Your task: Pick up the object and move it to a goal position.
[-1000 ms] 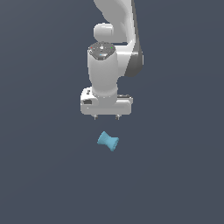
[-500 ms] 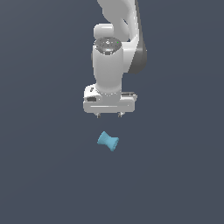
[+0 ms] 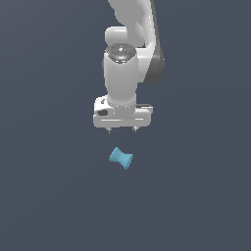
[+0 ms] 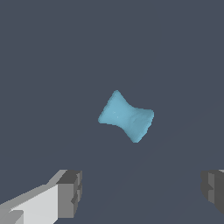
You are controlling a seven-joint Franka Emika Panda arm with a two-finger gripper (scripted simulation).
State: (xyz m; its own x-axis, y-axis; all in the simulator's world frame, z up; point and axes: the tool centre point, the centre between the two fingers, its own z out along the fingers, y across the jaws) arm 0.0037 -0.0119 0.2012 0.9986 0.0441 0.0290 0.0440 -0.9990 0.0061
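The gripper holds its 2 jaws spread wide with nothing between them, its short fingertips pointing down. Below it and apart from it, the cyan spool-shaped object lies tilted on the plain dark grey floor, uncontacted. The white arm rises above.

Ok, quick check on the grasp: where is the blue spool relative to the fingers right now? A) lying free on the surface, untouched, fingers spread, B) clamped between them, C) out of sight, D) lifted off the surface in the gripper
A. The spool lies alone on the surface, and the gripper is apart from it with its fingers spread wide, touching nothing.
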